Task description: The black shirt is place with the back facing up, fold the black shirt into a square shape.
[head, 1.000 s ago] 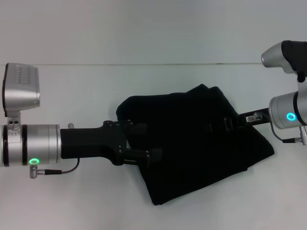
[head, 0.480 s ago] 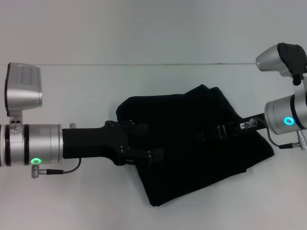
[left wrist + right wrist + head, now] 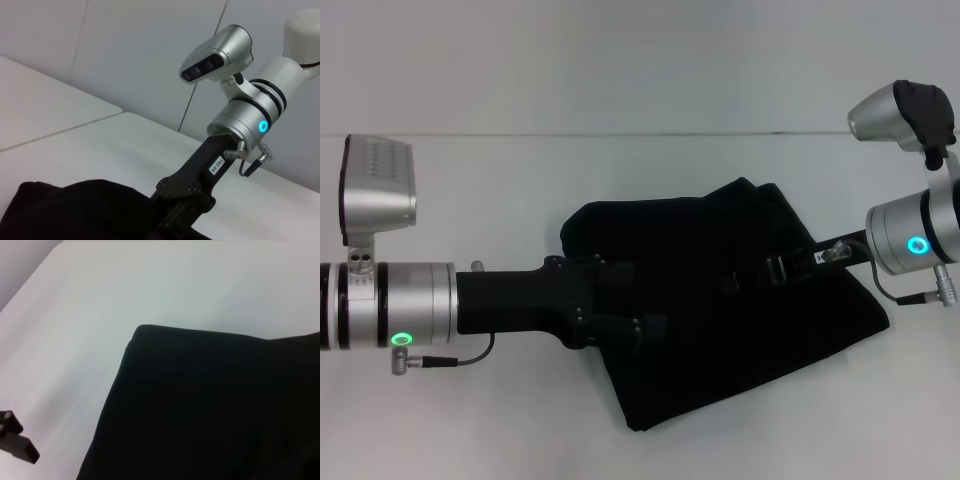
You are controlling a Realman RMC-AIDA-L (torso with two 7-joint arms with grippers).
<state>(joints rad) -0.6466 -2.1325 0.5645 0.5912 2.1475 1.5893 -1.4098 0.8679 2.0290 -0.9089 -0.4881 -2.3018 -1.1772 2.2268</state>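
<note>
One black shirt point(image 3: 720, 310) lies on the white desk point(image 3: 470, 200), roughly at its middle and reaching toward the near edge. It is a bunched, partly folded heap with no lettering showing, its far edge rounded and its near corner hanging toward the front of the desk. Two arms reach over it, one from each side.

The left tool point(image 3: 635, 300) comes in low from the left edge of the desk, its black body level with the surface and its two fingers point(image 3: 620, 272) lying over the left part of the cloth. They stand wide apart, one toward the far side and one toward the near side; black on black, I cannot tell whether any fabric sits between them.

The right tool point(image 3: 745, 280) comes in from the right edge, slanting down to the middle of the shirt. Its tip is lost against the dark cloth, so I cannot tell how it is set. In the left wrist view that same right tool point(image 3: 187, 200) meets the shirt point(image 3: 75, 210) at its edge, with the silver wrist and a blue ring light above. The right wrist view shows one smooth fold of the shirt point(image 3: 210, 410) on the bare desk point(image 3: 150, 285).
</note>
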